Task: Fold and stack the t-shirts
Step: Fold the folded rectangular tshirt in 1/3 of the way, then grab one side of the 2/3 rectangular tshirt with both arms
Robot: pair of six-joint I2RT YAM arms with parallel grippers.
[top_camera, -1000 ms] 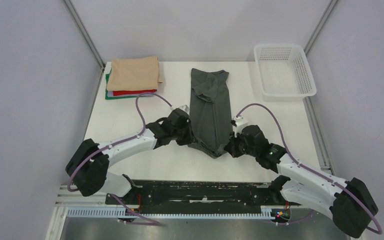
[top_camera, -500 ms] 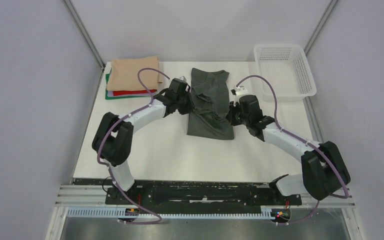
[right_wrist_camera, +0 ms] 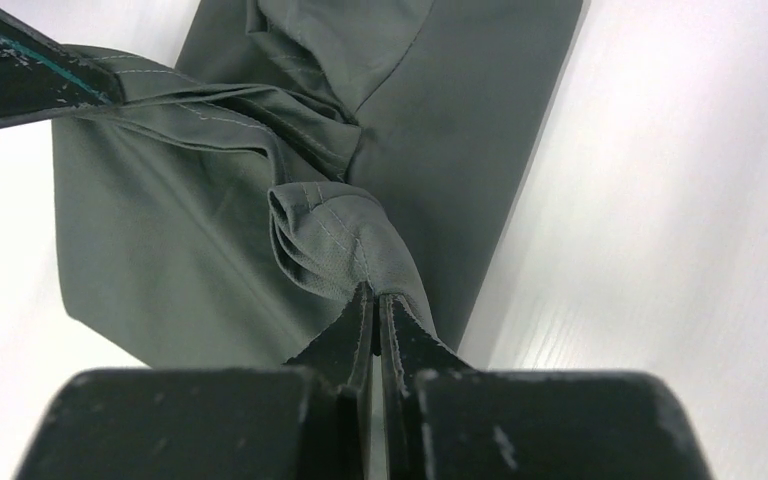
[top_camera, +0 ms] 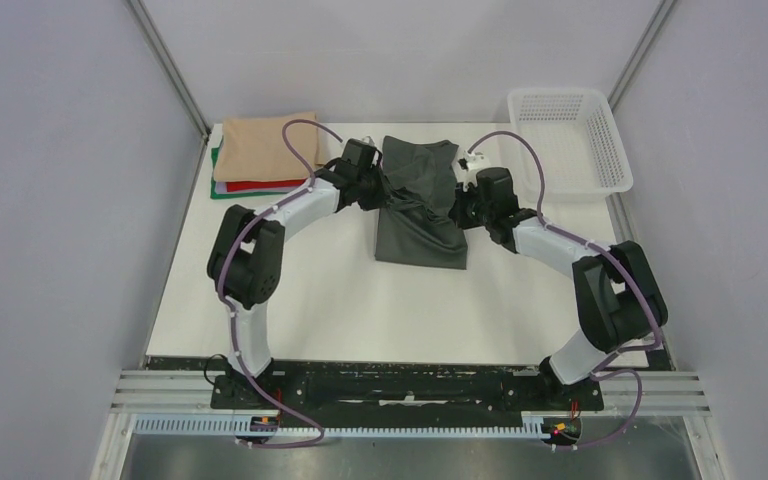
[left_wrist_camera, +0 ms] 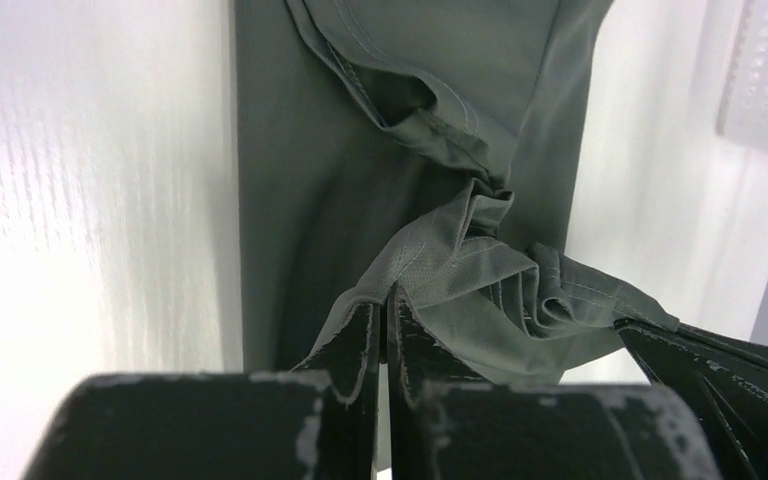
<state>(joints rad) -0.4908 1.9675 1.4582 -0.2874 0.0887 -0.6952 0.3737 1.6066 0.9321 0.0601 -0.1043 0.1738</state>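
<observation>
The dark charcoal-grey t-shirt (top_camera: 422,205) lies at the table's far middle, its near end doubled over toward the back. My left gripper (top_camera: 378,187) is shut on the shirt's hem at its left edge; the wrist view shows cloth (left_wrist_camera: 460,260) pinched at the fingertips (left_wrist_camera: 388,296). My right gripper (top_camera: 463,203) is shut on the hem at the right edge, cloth (right_wrist_camera: 330,240) bunched at its tips (right_wrist_camera: 374,296). A stack of folded t-shirts sits at the far left, tan (top_camera: 270,146) on top, red (top_camera: 260,185) and green (top_camera: 222,190) below.
A white plastic lattice basket (top_camera: 566,140) stands at the far right corner. Metal frame posts and grey walls border the table. The white table (top_camera: 360,300) stretches bare toward the arm bases.
Both grippers carried the shirt's near hem away from the bases toward the back, folding the lower part over the upper part. Both arms are now stretched far forward.
</observation>
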